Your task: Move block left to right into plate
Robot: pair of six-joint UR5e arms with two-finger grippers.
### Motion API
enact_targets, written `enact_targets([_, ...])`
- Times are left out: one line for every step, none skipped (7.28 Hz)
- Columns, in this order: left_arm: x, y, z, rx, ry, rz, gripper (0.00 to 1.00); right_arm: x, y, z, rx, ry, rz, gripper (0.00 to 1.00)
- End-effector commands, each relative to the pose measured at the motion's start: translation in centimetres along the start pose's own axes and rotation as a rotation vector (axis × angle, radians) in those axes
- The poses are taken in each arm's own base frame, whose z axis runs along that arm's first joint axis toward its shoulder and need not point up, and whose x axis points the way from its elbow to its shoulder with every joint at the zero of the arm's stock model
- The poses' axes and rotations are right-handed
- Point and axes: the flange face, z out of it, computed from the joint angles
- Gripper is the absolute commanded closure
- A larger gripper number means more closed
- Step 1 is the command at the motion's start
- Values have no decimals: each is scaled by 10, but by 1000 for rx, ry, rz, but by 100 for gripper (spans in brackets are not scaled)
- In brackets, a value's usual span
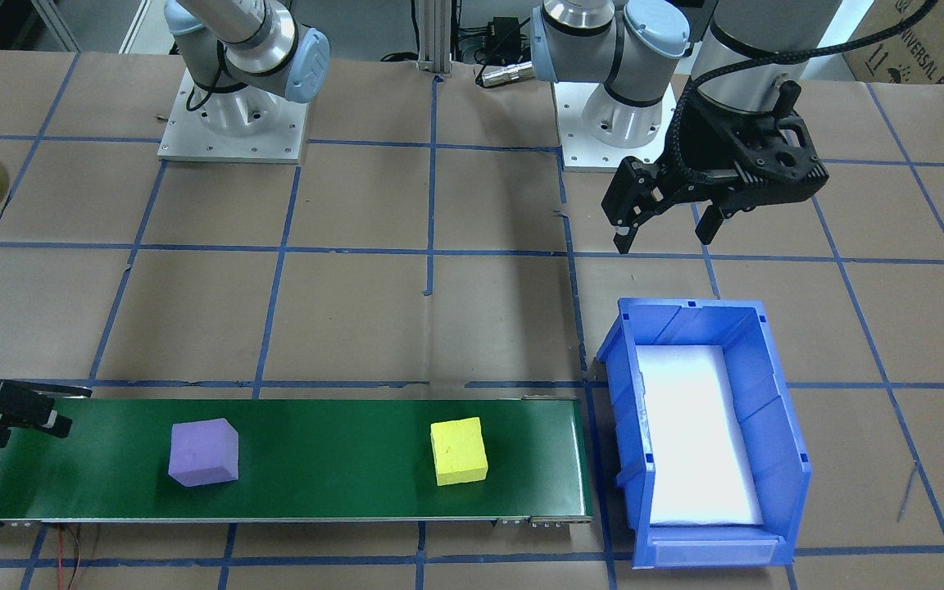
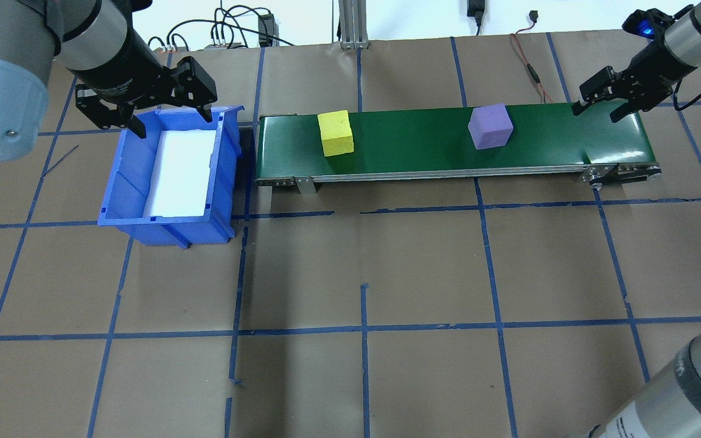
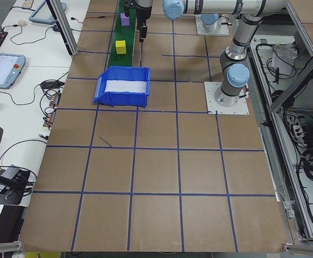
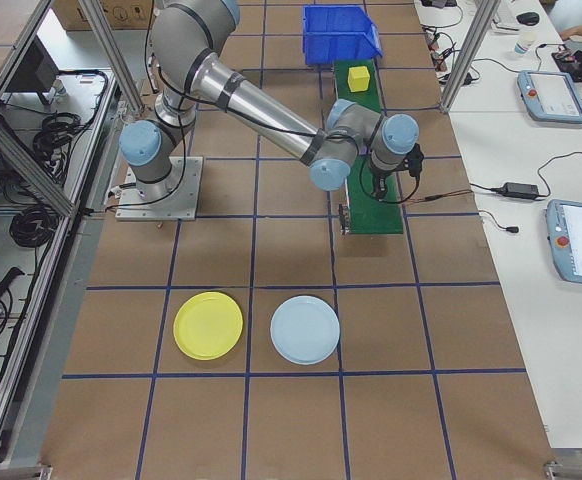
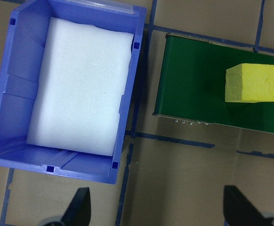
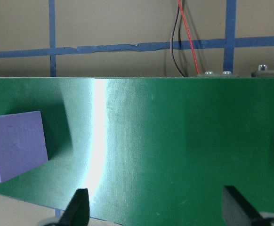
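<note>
Right now two foam blocks sit on the long green belt (image 2: 423, 143). One purple block (image 2: 490, 126) is nearer the right gripper (image 2: 597, 103), and one yellow block (image 2: 336, 133) is nearer the blue bin (image 2: 128, 201). That right gripper hangs over the belt's end with its fingers wide apart, holding nothing. Over by the bin, the left gripper (image 2: 146, 115) hangs with its fingers apart and empty too. Far from the belt, the yellow plate (image 4: 208, 325) lies on the table beside a pale blue plate (image 4: 305, 329).

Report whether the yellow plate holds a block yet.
Empty. The yellow plate lies bare on the table, while the purple cube and yellow cube both sit on the green conveyor belt.
</note>
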Motion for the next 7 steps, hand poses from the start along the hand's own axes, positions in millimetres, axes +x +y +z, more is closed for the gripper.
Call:
enact_targets([-4,6,-6,-25,-10,-5,0,-2,0,-2,4,-2,20,3])
enact_targets([-5,8,-12,-15,-7,-11,0,-2,1,-1,3,-2,21,3])
enact_targets([-5,13,-20,-35,-12,-13,0,-2,1,-2,4,-2,20,3])
enact_targets([-7,14,-23,-46,-15,-14,0,-2,1,-2,4,-2,20,4])
enact_targets([-13,9,-25,-35,-12,-22,0,-2,1,-1,3,-2,15,5])
enact_targets([-28,3,-23,-35,-12,-52,0,-2,1,-2,5,-3,22,2])
enact_targets([-42,-3,-22,-38,-8,-83,0,-2,1,-2,5,-3,22,2])
